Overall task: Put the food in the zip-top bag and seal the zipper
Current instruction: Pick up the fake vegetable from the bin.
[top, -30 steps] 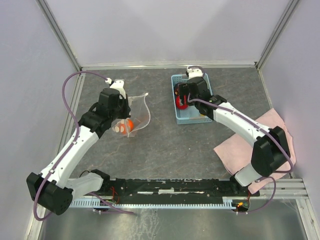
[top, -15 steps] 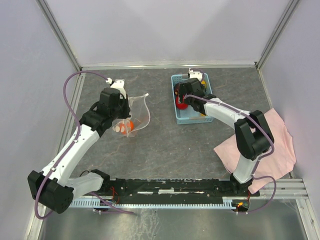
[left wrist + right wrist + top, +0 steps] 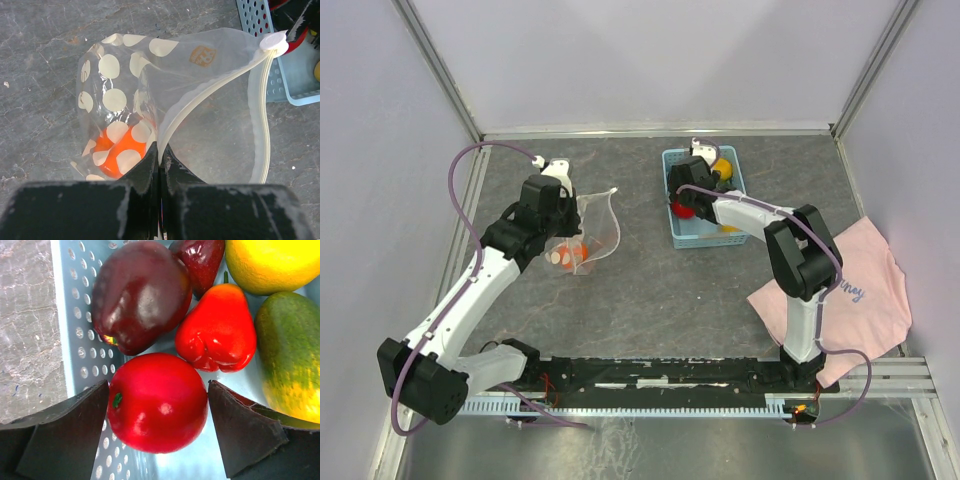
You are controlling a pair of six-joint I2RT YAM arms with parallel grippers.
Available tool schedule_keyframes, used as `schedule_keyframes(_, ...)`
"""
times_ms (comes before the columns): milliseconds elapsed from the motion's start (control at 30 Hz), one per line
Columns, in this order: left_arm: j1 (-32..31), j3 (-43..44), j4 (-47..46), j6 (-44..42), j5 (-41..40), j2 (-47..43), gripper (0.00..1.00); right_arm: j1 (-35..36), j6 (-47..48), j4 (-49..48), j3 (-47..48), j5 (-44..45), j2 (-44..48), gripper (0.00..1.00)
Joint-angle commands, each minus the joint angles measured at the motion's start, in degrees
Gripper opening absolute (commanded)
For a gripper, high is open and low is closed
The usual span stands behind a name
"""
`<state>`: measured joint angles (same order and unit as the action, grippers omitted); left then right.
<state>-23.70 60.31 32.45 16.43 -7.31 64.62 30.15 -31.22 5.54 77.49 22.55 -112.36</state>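
I count seven toy pieces in the one light blue perforated plastic basket [image 3: 75,315]: one round glossy red fruit [image 3: 157,402], one red pear-shaped piece [image 3: 217,332], two dark purple-red pieces, a large round one [image 3: 140,292] and a smaller one [image 3: 200,257], one round yellow-orange fruit [image 3: 272,262], one long green-and-yellow piece [image 3: 290,350] and one more yellow piece. One clear polka-dotted plastic bag [image 3: 200,115] holds one orange piece [image 3: 117,155] that I can make out. There is one pink cloth [image 3: 860,300].

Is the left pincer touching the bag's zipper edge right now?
Touching. The left wrist view shows the left pincer shut on the zipper at the zip-top bag's open mouth, the strip pinched between its fingers.
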Motion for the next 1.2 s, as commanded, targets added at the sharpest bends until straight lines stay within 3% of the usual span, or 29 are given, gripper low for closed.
schedule_keyframes(0,0.32,0.86,-2.06,1.19,0.77,0.07,0.03,-0.10,-0.89,0.47,2.55,-1.54,-1.83,0.88)
schedule_keyframes(633,0.31,0.86,-2.04,1.25,1.83,0.60,0.03,-0.37,-0.33,1.71,-1.31,-2.37,-0.37,0.94)
schedule_keyframes(1167,0.27,0.86,-2.05,1.24,2.85,0.59,0.03,-0.36,2.27,0.16,-9.91,-2.93,10.51,0.59)
